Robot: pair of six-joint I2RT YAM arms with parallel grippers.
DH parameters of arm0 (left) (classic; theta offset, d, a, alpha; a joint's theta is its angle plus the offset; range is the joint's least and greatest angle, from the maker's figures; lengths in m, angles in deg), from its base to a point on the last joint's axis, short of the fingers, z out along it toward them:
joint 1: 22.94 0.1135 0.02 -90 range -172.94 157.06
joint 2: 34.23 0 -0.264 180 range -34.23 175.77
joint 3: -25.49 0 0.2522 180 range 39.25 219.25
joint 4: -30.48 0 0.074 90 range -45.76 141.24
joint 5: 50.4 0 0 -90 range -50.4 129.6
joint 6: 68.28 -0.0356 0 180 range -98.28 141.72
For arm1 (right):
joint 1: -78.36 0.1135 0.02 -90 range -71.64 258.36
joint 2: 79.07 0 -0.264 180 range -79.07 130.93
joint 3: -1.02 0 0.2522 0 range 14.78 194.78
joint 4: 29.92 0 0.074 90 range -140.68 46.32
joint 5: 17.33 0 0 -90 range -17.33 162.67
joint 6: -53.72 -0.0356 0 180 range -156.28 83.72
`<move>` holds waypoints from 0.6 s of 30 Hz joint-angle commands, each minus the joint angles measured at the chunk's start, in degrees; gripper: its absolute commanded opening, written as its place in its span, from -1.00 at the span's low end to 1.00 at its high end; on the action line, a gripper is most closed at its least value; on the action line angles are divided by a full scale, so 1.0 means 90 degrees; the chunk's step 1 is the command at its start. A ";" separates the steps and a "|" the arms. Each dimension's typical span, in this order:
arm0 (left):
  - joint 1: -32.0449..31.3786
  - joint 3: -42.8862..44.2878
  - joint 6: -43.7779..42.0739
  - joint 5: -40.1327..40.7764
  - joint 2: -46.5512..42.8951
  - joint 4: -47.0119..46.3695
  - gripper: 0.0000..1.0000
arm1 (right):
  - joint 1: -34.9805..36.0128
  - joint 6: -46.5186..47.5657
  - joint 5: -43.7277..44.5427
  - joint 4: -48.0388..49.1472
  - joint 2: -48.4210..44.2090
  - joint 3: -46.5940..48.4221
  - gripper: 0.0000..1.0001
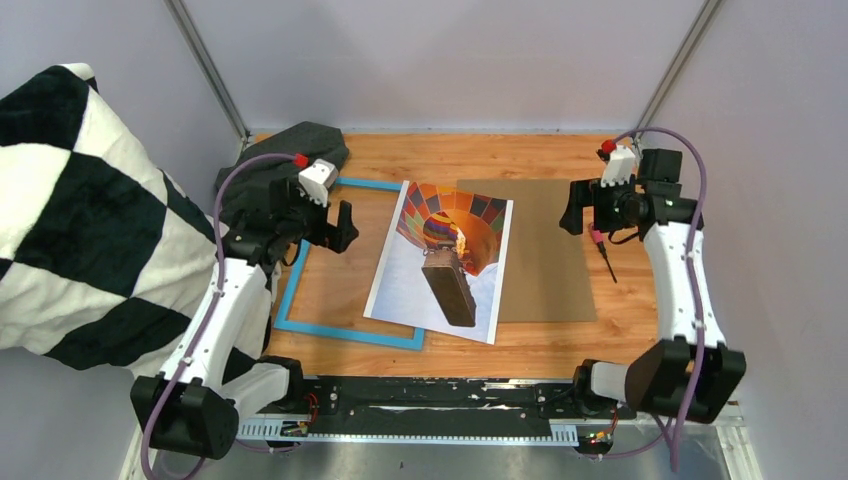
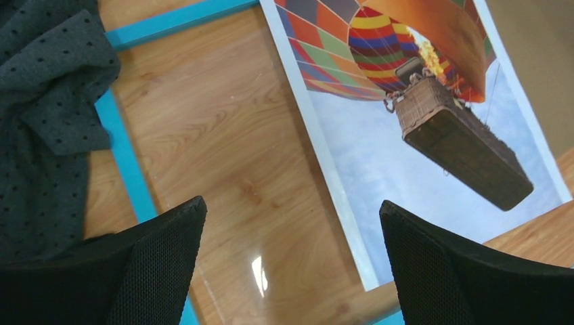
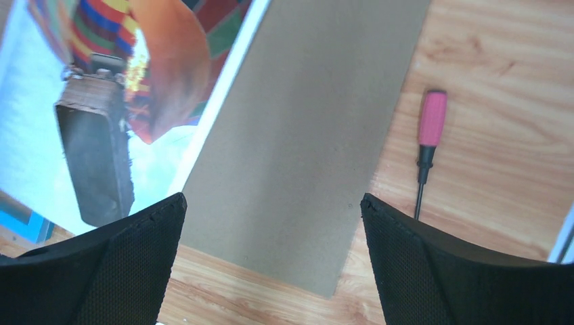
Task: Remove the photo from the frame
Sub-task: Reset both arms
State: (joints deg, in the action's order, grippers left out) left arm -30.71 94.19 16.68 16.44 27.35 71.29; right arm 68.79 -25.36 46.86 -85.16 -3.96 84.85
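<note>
- Black mesh-faced fingers (image 2: 156, 257) of the left gripper (image 2: 291, 210) fill the bottom of the left wrist view. They stand wide apart with nothing between them, above the pane of the frame (image 2: 125, 162).
- From above, the left gripper (image 1: 343, 226) hangs over the frame's (image 1: 345, 334) upper left part, clear of the photo (image 1: 440, 262).
- The right gripper (image 3: 271, 200) is also spread wide and holds nothing. It hovers above the brown backing board (image 3: 304, 135).
- The photo is out of the frame and lies flat and tilted near the middle of the table (image 1: 620, 320). Its left part covers the frame's right side, and its right edge seems to overlap the board's (image 1: 545, 250) left edge, though the contact there is hard to judge.
- The frame lies flat to the left of the board with its blue rails showing. Wood grain shows through its opening, and a bright glint sits on the pane.
- A dark grey cloth (image 1: 300, 145) lies over the frame's far left corner.
- A pink-handled screwdriver (image 1: 603, 255) lies on the table just right of the board, not touching it.
- A large black-and-white chequered cloth (image 1: 70, 220) hangs at the left.
</note>
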 commanded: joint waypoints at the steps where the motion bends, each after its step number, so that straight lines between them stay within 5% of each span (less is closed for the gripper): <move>1: 0.0066 0.0207 -0.0981 0.0434 -0.0303 0.1040 1.00 | 0.0095 0.0660 -0.0775 -0.0311 -0.1122 0.0138 1.00; 10: 0.0070 -0.0487 -0.1580 0.0562 -0.2128 0.0682 1.00 | 0.0096 0.1370 -0.2184 0.0523 -0.3966 -0.0755 1.00; 18: 0.0072 -0.0695 -0.1687 0.0328 -0.2506 0.0647 1.00 | 0.0099 0.1268 -0.2499 0.0570 -0.4504 -0.0972 1.00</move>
State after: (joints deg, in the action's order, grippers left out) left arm -30.49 88.77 3.04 20.12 4.62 77.36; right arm 69.12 -14.02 26.41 -81.22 -43.98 77.48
